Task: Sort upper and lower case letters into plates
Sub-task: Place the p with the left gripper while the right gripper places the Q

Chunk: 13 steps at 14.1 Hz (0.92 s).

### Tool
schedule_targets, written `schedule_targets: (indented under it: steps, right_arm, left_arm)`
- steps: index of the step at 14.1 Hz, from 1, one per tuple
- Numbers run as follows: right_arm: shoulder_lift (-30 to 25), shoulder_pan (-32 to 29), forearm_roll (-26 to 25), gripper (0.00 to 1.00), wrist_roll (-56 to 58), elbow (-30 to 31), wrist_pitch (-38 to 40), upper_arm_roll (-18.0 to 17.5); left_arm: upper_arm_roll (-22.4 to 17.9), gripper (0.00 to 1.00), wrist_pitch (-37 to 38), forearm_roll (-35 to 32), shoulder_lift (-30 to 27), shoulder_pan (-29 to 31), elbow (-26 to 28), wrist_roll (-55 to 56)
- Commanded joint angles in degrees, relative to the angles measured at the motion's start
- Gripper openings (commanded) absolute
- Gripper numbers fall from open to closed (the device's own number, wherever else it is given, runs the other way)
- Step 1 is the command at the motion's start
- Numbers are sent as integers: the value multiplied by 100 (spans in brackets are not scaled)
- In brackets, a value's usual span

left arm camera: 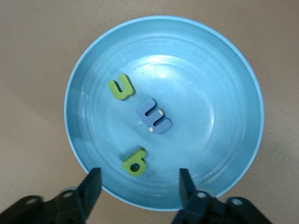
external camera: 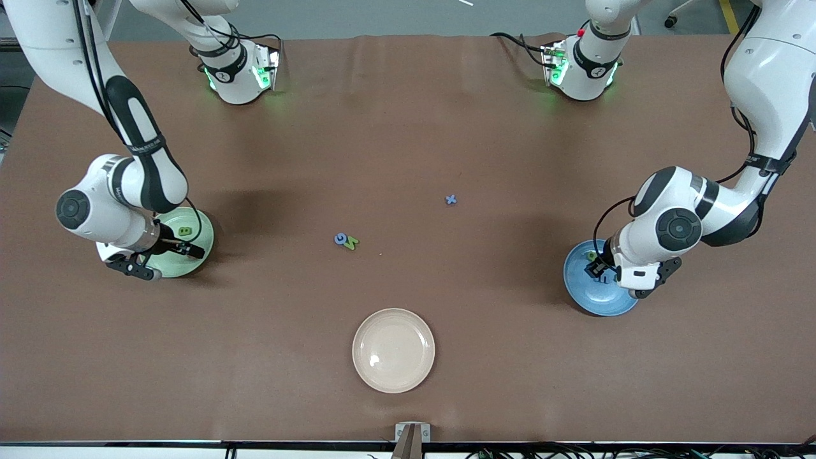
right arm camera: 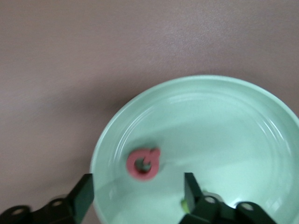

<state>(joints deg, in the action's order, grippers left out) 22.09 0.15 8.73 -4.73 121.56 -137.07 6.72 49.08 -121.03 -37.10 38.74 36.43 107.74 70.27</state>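
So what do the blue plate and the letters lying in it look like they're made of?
The blue plate looks like glossy plastic or enamelled metal: smooth, with soft highlights and faint concentric rings; which one stays open. The three letters in it, green n, blue m and green b, look like matte painted wood or foam: thick, flat-cut, the blue one chipped pale.

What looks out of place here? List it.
Three letters lie loose on the table, outside the plates: a blue x alone, and a blue letter touching a green one mid-table. The cream plate is empty. Nothing looks spilled or damaged.
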Motion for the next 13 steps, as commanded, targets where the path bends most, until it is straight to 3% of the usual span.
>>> schedule_targets:
  steps: [1,3,8,13]
  right_arm:
    - [-906,46,-82,100,-333,96,1012,-57]
    - [-1092,379,-82,100,-1149,43,1392,-74]
    - [-874,1670,-47,100,-3749,-246,1332,-83]
    - [346,2717,6,100,-7457,-1475,1332,-83]
  left_arm:
    - [346,100,27,-61,-59,-57,115,214]
    - [689,100,27,-61,-24,-179,273,600]
    - [744,98,-131,-8,81,-1689,432,2103]
    - [525,70,-939,-148,239,-2701,642,2157]
